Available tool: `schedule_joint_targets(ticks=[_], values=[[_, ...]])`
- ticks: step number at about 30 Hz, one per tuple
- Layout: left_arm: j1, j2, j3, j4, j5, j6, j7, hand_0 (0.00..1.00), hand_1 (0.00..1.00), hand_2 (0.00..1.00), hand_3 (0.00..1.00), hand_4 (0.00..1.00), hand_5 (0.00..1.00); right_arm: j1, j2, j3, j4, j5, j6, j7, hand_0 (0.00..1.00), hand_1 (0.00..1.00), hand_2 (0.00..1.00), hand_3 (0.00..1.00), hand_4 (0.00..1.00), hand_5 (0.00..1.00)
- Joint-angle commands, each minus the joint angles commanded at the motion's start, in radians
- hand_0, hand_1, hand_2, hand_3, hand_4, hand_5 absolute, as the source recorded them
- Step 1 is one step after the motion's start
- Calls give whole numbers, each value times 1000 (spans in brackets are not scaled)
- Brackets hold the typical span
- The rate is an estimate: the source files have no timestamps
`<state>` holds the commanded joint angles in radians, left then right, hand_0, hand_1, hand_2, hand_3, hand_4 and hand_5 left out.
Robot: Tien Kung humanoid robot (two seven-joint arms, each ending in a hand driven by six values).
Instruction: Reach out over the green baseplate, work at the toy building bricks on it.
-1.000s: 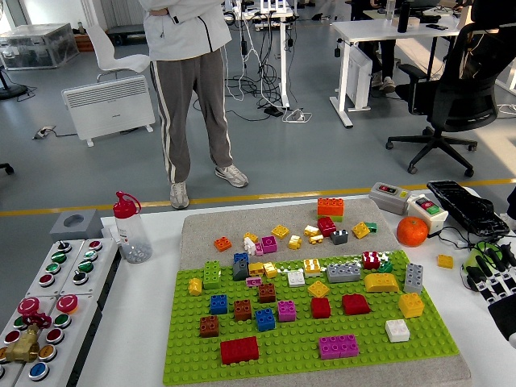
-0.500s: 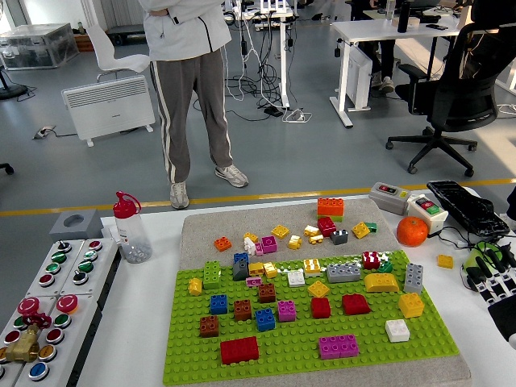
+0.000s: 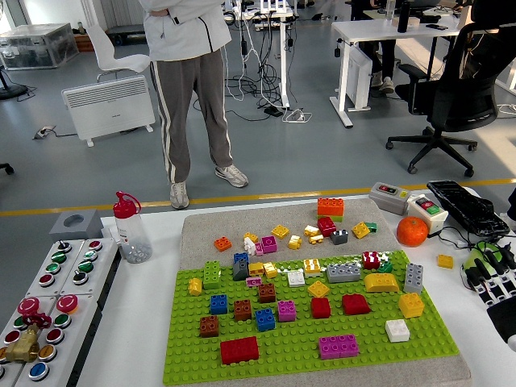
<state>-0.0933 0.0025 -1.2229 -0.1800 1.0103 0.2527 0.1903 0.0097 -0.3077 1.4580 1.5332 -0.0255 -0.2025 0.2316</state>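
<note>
Our right hand [image 3: 492, 278] sits empty, fingers relaxed; the green baseplate [image 3: 306, 347] and its bricks [image 3: 410, 305] lie just to its left.

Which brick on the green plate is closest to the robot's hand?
The grey brick at the green plate's far right edge. It stands nearest the right hand; the yellow brick just below it sits slightly farther left.

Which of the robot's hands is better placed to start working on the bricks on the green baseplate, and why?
Probably the right. The right hand hangs at the table's right edge, just beside the green baseplate and close to the yellow brick. No left arm is in view.
</note>
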Motion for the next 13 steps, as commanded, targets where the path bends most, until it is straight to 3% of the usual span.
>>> schedule_joint_targets(ticks=[13], values=[[8,-2,0,0,5,-1,4,662,609,559,452,242,998,-4,0,-9,-1,-2,1,-1,759,740,742,701,512,440]])
